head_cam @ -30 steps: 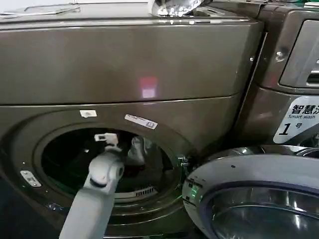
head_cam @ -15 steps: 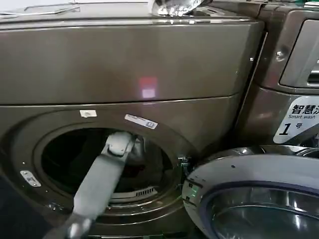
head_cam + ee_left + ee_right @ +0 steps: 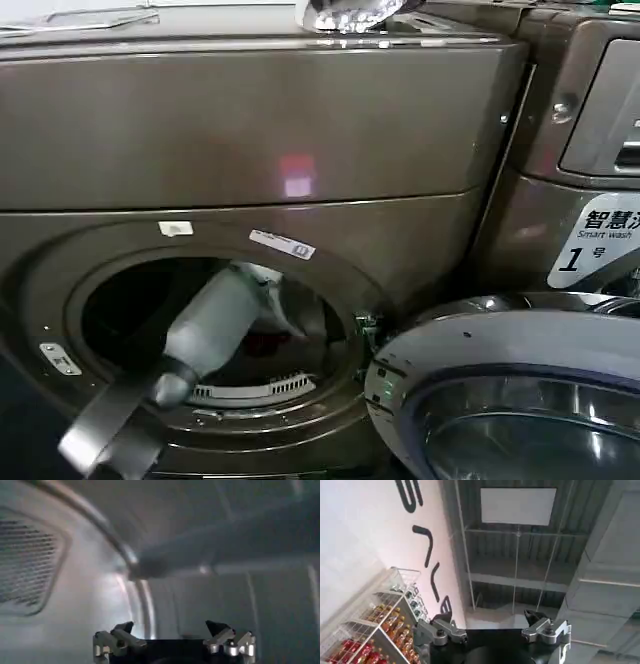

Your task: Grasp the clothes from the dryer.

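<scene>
a: left gripper (image 3: 170,630) deep inside the drum, fingers spread wide with nothing between them, facing bare curved metal and a vent grille (image 3: 25,565) off to one side.

b: holding anything?

a: no. empty, open, pointed at drum wall (image 3: 200,590) rather than at cloth.

b: and the arm?

a: left arm (image 3: 205,325) reaching through the round porthole of the dryer (image 3: 250,130) from the near left, angled up toward the far right of the opening.

b: where are the clothes?

a: clothes (image 3: 275,315) inside the drum, just right of the arm: pale fabric with a patch of red below it, partly hidden behind the arm.

b: door?

a: grey-rimmed glass door (image 3: 510,400) swung open at the near right, well apart from the arm.

b: right gripper?

a: right gripper (image 3: 490,630) parked, aimed at the ceiling, fingers also apart and empty.

b: risks from here?

a: closing now likely pinches air or scrapes metal, since the fingers face the wall. could also snag only a thin edge of fabric and let the heap slip. forearm near the porthole rim, so a sideways correction might knock it.
</scene>
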### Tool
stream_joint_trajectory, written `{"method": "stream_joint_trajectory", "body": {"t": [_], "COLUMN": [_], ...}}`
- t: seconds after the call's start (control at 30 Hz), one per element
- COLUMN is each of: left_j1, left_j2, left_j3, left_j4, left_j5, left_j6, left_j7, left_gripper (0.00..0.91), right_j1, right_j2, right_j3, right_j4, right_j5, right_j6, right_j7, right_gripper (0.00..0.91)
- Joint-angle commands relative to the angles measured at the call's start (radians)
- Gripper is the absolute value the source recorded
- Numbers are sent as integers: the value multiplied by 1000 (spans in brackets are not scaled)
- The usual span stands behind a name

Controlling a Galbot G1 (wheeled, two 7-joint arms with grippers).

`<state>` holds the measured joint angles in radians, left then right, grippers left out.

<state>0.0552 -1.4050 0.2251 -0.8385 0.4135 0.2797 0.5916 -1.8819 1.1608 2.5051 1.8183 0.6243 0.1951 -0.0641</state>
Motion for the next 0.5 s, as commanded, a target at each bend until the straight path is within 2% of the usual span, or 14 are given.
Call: {"method": "stream_joint_trajectory", "body": {"t": [0.03, 0.13, 0.2, 0.5], "left_j1": [-178, -188, -192, -191], "left_j2": [5, 4, 3, -3], "left_j3": [275, 288, 296, 349], "left_j4": [232, 258, 275, 308], "left_j5": [183, 164, 116, 58], "left_j6": [-164, -162, -126, -64], "left_j7": [356, 426, 475, 552], "left_gripper": [907, 907, 907, 907], "right_j1": [3, 4, 5, 11], "right_j2": [1, 1, 2, 6], "right_j3": [-4, -7, -9, -19], "right_j4": [2, 1, 2, 8], "right_j5": [0, 0, 0, -1], "right_j6": [0, 1, 1, 3], "right_j7": [-1, -1, -1, -3], "right_gripper": [907, 907, 907, 907]}}
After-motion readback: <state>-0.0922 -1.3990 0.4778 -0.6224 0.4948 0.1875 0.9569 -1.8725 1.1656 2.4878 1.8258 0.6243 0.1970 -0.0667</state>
